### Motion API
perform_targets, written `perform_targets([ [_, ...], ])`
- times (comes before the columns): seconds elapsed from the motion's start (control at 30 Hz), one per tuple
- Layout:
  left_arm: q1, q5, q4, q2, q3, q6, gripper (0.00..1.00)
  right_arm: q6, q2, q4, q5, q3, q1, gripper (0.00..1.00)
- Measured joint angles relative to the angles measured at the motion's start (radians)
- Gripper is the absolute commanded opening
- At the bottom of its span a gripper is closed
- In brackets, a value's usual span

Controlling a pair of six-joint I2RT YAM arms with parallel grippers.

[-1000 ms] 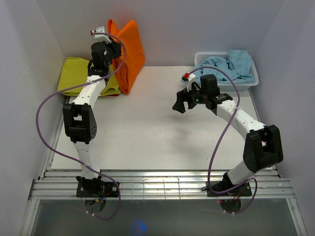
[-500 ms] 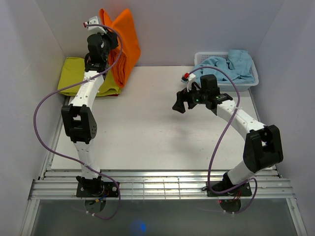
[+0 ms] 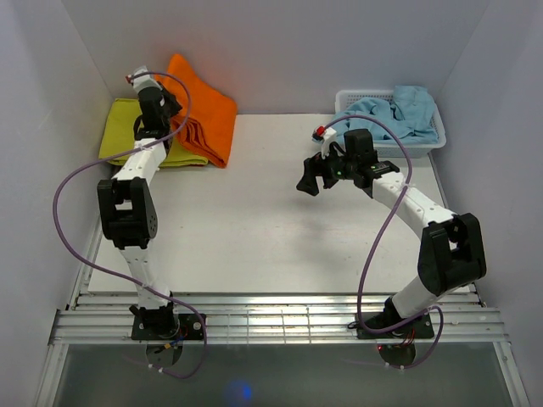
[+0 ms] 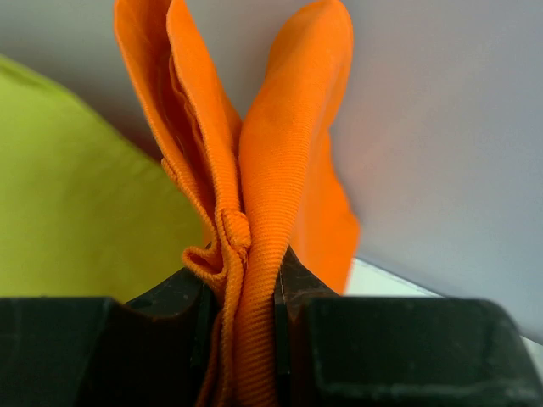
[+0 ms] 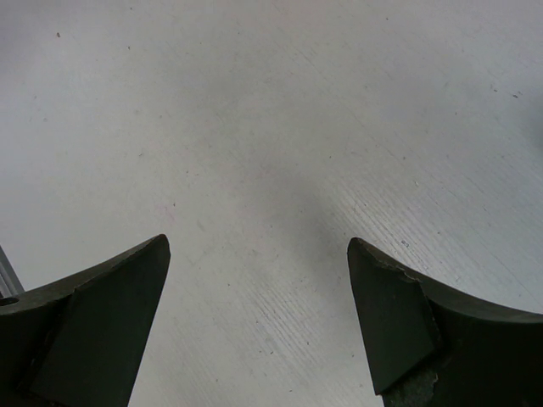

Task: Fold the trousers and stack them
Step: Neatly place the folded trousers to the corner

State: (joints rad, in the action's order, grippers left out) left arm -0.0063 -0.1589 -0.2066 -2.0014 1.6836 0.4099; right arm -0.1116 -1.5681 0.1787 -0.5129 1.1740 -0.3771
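Observation:
The folded orange trousers (image 3: pixel 204 119) hang at the table's back left, their lower edge draped on the yellow-green cloth (image 3: pixel 120 127). My left gripper (image 3: pixel 163 114) is shut on a bunch of their fabric. In the left wrist view the orange folds (image 4: pixel 254 195) rise from between my black fingers (image 4: pixel 335 339), with the yellow-green cloth (image 4: pixel 76 203) behind on the left. My right gripper (image 3: pixel 316 175) is open and empty above the bare middle of the table. The right wrist view shows both its fingertips (image 5: pixel 102 314) wide apart over the white tabletop (image 5: pixel 254 127).
A white basket (image 3: pixel 424 140) at the back right holds a light blue garment (image 3: pixel 399 108). White walls enclose the table on the left, back and right. Metal rails (image 3: pixel 271 318) run along the near edge by the arm bases.
My left gripper has swung left and lower with the trousers, bringing them from upright by the back wall down onto the yellow-green cloth. The right arm has stayed put.

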Motion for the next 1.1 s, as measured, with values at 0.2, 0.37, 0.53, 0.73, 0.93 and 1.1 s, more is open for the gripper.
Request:
perform_targets([
  [0.2,0.143,0.003,-0.003,0.011,-0.099,0.033,0.0,0.005,-0.032,0.001,-0.014,0.013,0.0,0.9],
  [0.37,0.224,0.029,-0.007,0.011,-0.103,0.071,0.0,0.007,-0.043,0.006,-0.014,0.016,-0.004,0.9],
  [0.53,0.294,0.04,-0.023,0.011,-0.103,0.093,0.0,0.006,-0.044,0.007,-0.014,0.032,-0.005,0.9],
  [0.73,0.365,0.044,-0.079,0.011,-0.143,0.1,0.0,0.003,-0.045,0.008,-0.014,0.034,-0.006,0.9],
  [0.93,0.388,0.077,-0.109,0.004,-0.188,0.082,0.0,0.003,-0.051,0.009,-0.014,0.034,-0.011,0.9],
  [1.1,0.391,0.109,-0.134,-0.042,-0.184,0.064,0.28,0.003,-0.061,0.023,-0.014,0.035,-0.011,0.9],
])
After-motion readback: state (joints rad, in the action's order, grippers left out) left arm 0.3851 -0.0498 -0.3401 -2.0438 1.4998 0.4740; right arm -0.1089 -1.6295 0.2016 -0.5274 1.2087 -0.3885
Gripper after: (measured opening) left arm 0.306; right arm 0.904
